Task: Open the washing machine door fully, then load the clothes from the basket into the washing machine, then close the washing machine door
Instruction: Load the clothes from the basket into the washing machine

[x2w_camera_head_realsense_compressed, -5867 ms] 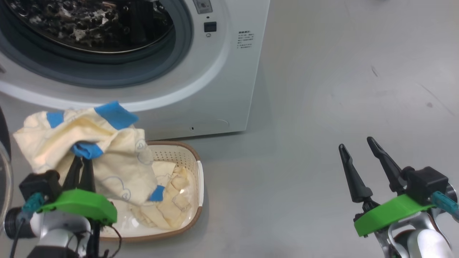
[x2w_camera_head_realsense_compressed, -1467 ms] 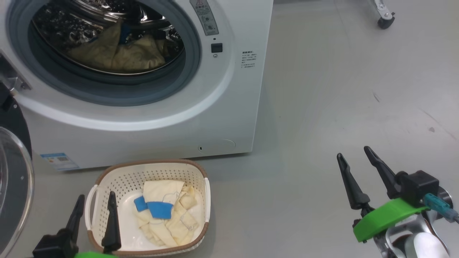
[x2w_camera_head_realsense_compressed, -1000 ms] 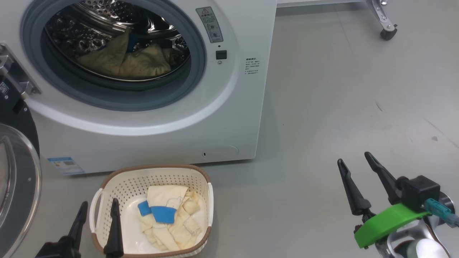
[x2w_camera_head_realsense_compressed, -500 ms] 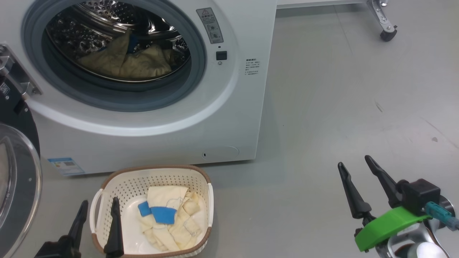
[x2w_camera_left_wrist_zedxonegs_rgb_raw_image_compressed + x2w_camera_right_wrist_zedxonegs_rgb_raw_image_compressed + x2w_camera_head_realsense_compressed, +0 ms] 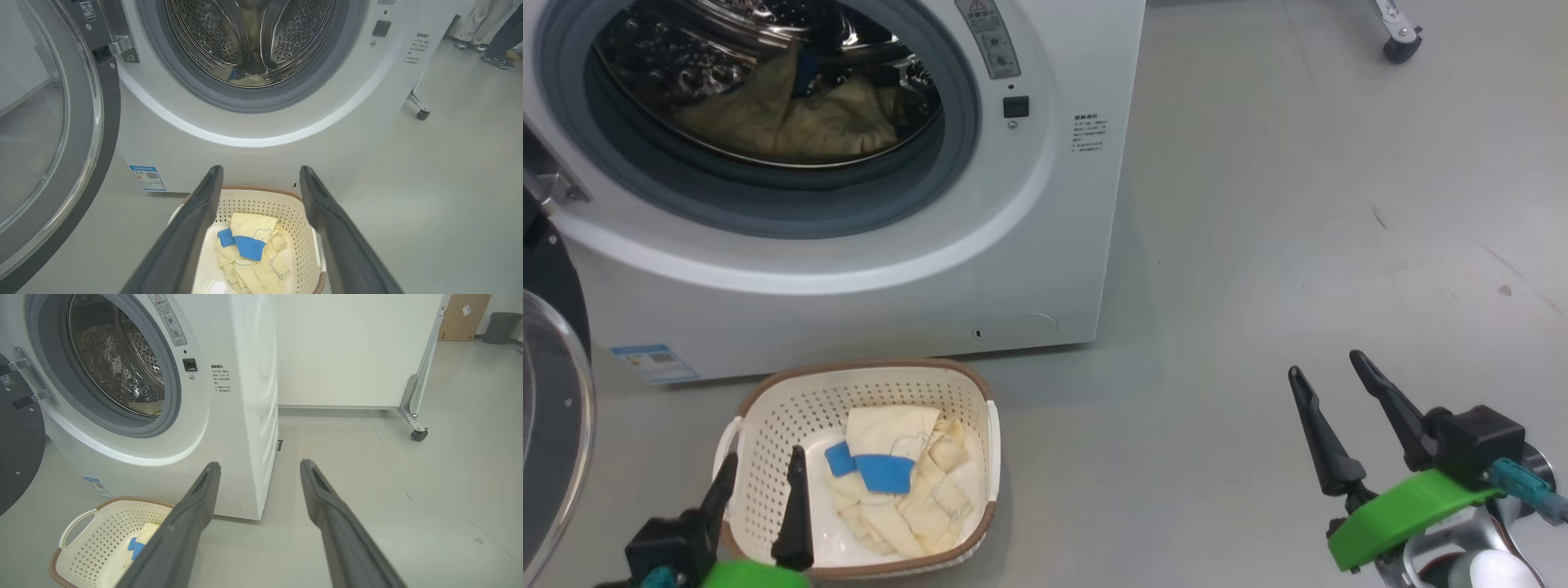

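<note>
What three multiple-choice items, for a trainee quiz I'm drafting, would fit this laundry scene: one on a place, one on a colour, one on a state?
1. Where does the basket stand?
A. On the floor in front of the washing machine
B. On top of the machine
C. Inside the drum

2. What colour is the cuff on the garment in the basket?
A. Red
B. Blue
C. Green

3. How is the left gripper?
A. Shut on the garment
B. Open, holding nothing
C. Shut and empty

Answers:
1 A: the head view shows it on the floor below the machine's front.
2 B: a blue band lies across the pale yellow cloth.
3 B: its fingers stand apart with nothing between them.
</note>
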`<state>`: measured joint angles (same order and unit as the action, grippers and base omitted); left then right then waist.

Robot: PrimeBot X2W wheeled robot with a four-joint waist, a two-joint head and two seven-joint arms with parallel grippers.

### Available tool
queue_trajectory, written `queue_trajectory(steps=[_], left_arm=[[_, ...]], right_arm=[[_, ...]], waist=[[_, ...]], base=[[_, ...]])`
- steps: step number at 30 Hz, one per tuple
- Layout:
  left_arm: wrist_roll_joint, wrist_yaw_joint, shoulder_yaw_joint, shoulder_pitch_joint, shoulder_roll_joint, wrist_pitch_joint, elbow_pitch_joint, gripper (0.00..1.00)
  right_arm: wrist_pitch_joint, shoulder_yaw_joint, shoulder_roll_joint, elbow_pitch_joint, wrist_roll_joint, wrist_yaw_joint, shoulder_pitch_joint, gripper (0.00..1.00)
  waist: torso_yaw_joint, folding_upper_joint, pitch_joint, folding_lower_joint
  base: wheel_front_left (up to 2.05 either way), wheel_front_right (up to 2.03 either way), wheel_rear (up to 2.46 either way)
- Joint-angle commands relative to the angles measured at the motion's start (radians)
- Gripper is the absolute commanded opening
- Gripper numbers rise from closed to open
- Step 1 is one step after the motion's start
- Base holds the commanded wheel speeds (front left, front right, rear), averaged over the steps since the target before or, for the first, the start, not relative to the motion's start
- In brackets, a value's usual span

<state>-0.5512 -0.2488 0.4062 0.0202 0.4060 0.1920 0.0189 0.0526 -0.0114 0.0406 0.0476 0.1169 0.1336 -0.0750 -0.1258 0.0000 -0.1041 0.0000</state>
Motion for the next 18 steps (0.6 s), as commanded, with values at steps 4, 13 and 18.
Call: queue_trajectory(steps=[4,13,18], left_arm=[[-0.018,-0.049,-0.019,-0.12,0.007,-0.008,0.054,1.0],[-0.06,0.099,0.014,-0.322,-0.029,-0.02,0.309,1.0],[-0.081,0.185,0.024,-0.449,-0.036,-0.04,0.468,1.0]], right_arm=[[0.017,-0.03,0.01,0.04,0.017,-0.003,0.059,1.0],[0.064,-0.049,0.01,0.032,0.043,-0.003,0.127,1.0],[0.099,-0.067,0.01,0.023,0.061,-0.003,0.177,1.0]], waist=[[-0.023,0.0,-0.063,0.0],[-0.079,0.0,-0.235,0.0],[-0.12,0.0,-0.353,0.0]], base=[[0.0,0.0,0.0],[0.0,0.0,0.0],[0.0,0.0,0.0]])
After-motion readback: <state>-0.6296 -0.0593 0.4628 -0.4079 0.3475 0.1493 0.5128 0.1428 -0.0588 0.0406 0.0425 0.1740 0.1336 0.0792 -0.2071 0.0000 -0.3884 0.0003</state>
